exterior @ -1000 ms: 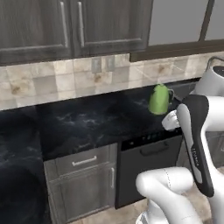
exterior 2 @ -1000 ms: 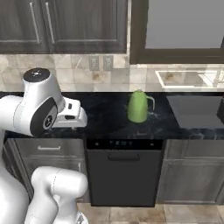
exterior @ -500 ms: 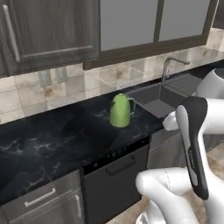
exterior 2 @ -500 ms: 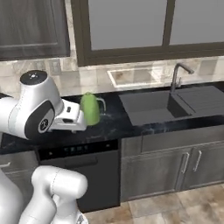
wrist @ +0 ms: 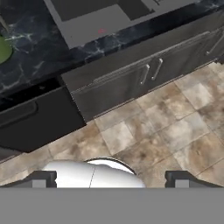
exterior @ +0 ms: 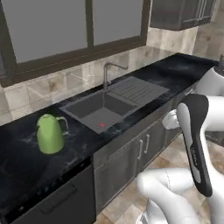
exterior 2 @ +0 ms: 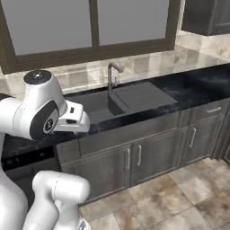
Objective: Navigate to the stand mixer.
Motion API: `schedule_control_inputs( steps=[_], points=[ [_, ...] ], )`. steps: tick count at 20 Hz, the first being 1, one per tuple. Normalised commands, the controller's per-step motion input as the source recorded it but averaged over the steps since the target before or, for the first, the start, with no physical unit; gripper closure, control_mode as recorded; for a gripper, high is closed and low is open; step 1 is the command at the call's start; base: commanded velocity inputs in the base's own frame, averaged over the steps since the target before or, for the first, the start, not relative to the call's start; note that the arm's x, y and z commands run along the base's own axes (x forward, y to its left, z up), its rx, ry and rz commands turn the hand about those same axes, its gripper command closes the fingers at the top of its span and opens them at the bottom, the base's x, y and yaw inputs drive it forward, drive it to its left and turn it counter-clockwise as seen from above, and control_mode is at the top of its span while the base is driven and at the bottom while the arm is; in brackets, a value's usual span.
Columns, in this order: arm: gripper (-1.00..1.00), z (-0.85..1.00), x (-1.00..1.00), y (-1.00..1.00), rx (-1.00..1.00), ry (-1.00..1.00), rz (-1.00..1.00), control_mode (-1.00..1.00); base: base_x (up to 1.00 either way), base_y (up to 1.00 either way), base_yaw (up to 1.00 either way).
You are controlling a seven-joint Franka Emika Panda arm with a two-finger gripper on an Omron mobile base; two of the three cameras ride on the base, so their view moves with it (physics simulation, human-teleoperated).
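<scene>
Where the dark marbled surface (exterior: 26, 166) runs across the left base view, a green kettle (exterior: 50, 133) stands at the left of the frame, close beside the grey sink (exterior: 103, 111) sunk into the middle. A curved faucet (exterior: 109, 72) rises behind the sink, and a ribbed drainboard (exterior: 138, 89) lies to its right. Behind them sit a tiled backsplash (exterior: 78, 72) and a wide frosted window (exterior: 65, 26) — dark upper cabinets (exterior: 181, 13) fill the upper right corner.

In the right base view the sink (exterior 2: 96, 105) and faucet (exterior 2: 112, 74) sit at centre, with dark cabinet doors (exterior 2: 134, 157) below and a tiled floor (exterior 2: 179, 197) at the lower right.

The hand view looks down at the floor (wrist: 166, 127), the cabinet doors (wrist: 148, 74) and a dark dishwasher front (wrist: 30, 120) at the left; the kettle (wrist: 3, 48) peeks in at the left edge. The gripper (wrist: 109, 179) shows its two dark fingertips (wrist: 41, 178) far apart at the bottom of the frame — spread wide, nothing between them.

The stand mixer cannot be made out on any stretch of the surface.
</scene>
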Motion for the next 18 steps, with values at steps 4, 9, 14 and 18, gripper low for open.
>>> schedule_control_inputs(
  steps=[4,9,14,18],
  points=[
    [-1.00,0.00,0.00,0.00,0.00,0.00,0.00,1.00,0.00,-0.34,-0.92],
    [-1.00,0.00,0.00,0.00,0.00,0.00,0.00,1.00,0.00,-0.24,-0.95],
    [-1.00,0.00,0.00,0.00,0.00,0.00,0.00,1.00,0.03,-0.15,-0.89],
    [-1.00,0.00,0.00,0.00,0.00,0.00,0.00,1.00,0.53,0.32,-0.75]
  ],
)
